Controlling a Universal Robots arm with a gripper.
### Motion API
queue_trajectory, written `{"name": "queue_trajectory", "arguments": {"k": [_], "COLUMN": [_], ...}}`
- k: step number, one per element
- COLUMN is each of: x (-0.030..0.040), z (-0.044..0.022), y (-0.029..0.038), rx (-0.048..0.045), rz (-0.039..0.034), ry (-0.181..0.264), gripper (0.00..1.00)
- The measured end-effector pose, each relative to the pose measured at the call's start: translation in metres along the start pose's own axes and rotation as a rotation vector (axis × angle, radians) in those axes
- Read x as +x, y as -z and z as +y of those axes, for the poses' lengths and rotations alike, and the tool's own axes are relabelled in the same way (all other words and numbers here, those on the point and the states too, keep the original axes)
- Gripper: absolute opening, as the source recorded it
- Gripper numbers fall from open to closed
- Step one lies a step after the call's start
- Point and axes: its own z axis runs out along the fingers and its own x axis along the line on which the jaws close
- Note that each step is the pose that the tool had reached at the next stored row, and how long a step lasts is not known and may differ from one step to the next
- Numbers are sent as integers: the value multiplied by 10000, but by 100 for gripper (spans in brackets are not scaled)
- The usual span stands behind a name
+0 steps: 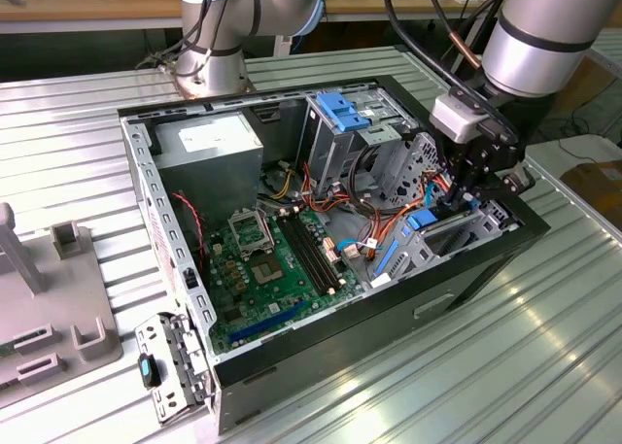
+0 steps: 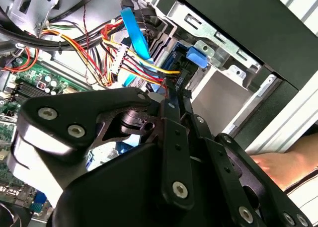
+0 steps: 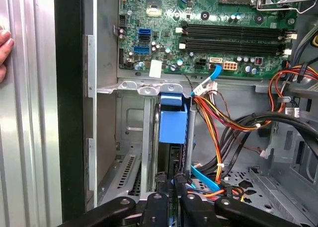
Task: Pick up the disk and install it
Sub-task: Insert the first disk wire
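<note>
The disk (image 3: 169, 157) stands on edge in the metal drive bay at the case's end, on the exterior view's right. Its dark body shows below its bright blue rail end (image 3: 173, 120). My gripper (image 3: 170, 181) reaches down into this bay, its two black fingers (image 3: 159, 180) closed on either side of the disk's thin edge. In the second wrist view the gripper (image 2: 171, 95) converges just behind the disk's blue rail (image 2: 191, 55). In the exterior view the gripper (image 1: 465, 193) hangs over the bay, with the disk's blue rail (image 1: 423, 221) just below it.
Bundled orange, yellow and black cables (image 3: 223, 117) and a flat blue cable (image 2: 135, 31) run close beside the bay. The motherboard (image 1: 262, 259) lies in the open case, with a tall cage and its light-blue latch plate (image 1: 340, 109) behind. A person's hand (image 3: 4, 48) rests outside the case wall.
</note>
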Motion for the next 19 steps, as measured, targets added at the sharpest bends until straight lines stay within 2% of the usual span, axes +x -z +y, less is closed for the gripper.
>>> {"name": "queue_trajectory", "arguments": {"k": [2, 7, 11, 14, 18, 19], "x": [-36, -79, -79, -78, -77, -76], "z": [-2, -3, -5, -9, -23, -25], "y": [2, -8, 6, 31, 132, 139], "rx": [0, 4, 2, 1, 1, 2], "rz": [0, -89, -66, -38, -35, -35], "ry": [-9, -46, -43, -42, -49, -55], "gripper": [16, 16, 16, 16, 16, 16]}}
